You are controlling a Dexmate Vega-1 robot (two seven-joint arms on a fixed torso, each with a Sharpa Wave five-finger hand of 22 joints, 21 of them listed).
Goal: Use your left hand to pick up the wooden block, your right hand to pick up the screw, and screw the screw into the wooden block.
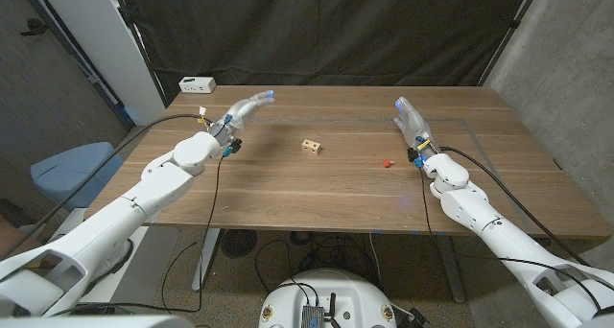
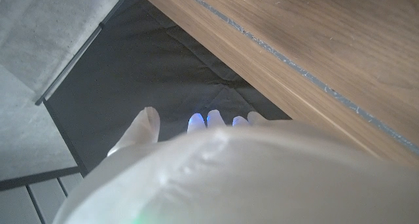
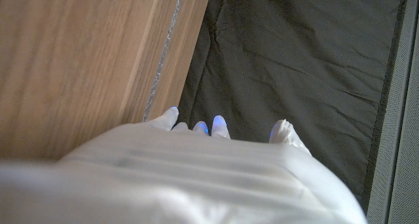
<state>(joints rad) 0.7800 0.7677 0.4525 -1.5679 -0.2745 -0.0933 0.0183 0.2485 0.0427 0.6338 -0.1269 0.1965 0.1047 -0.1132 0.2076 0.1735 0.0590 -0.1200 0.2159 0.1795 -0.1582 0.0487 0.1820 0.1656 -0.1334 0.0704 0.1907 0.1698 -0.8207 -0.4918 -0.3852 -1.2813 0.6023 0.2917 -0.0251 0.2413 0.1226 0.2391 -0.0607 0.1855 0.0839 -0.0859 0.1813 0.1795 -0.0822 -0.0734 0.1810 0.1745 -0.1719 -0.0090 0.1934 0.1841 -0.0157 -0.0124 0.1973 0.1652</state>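
A small light wooden block point(image 1: 310, 147) with a dark hole in its side sits near the middle of the wooden table point(image 1: 288, 189). A small red screw point(image 1: 386, 162) lies to its right, just left of my right wrist. My left hand point(image 1: 242, 113) hovers over the table's left part, fingers stretched toward the far edge, holding nothing; its back point(image 2: 222, 178) shows in the left wrist view. My right hand point(image 1: 411, 123) stands on the right with fingers extended and nothing in it; its back point(image 3: 196, 171) shows in the right wrist view.
A white power strip point(image 1: 197, 83) sits at the table's far left corner. A black curtain point(image 1: 326, 31) hangs behind the table. A blue chair point(image 1: 67, 170) stands left of the table. Cables run along both arms.
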